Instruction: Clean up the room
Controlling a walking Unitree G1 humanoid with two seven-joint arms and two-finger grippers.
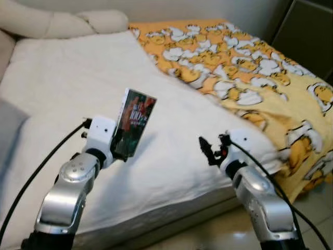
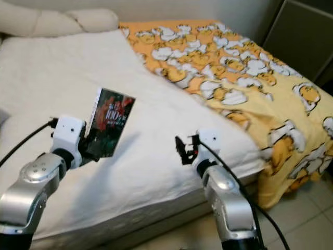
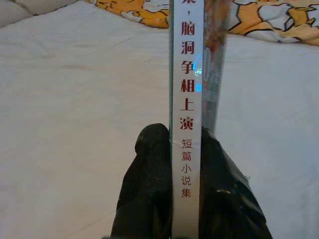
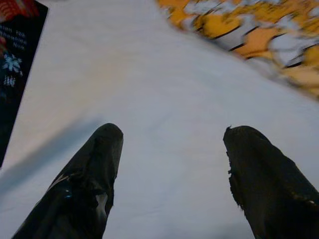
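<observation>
My left gripper (image 1: 120, 141) is shut on a paperback book (image 1: 136, 123) with a dark cover and a white spine, holding it upright above the white blanket (image 1: 67, 78). In the left wrist view the book's spine (image 3: 186, 74) with red characters stands between the two black fingers (image 3: 149, 179). My right gripper (image 1: 206, 149) hovers open over the blanket near the bed's front edge, nothing between its fingers (image 4: 89, 179). A corner of the book (image 4: 17, 59) shows in the right wrist view.
A yellow duvet with a duck print (image 1: 244, 57) covers the bed's right side and hangs over its edge. Cream pillows (image 1: 57, 21) lie at the head. A dark cabinet (image 1: 309, 36) stands at the far right. Tiled floor (image 1: 317, 203) shows beside the bed.
</observation>
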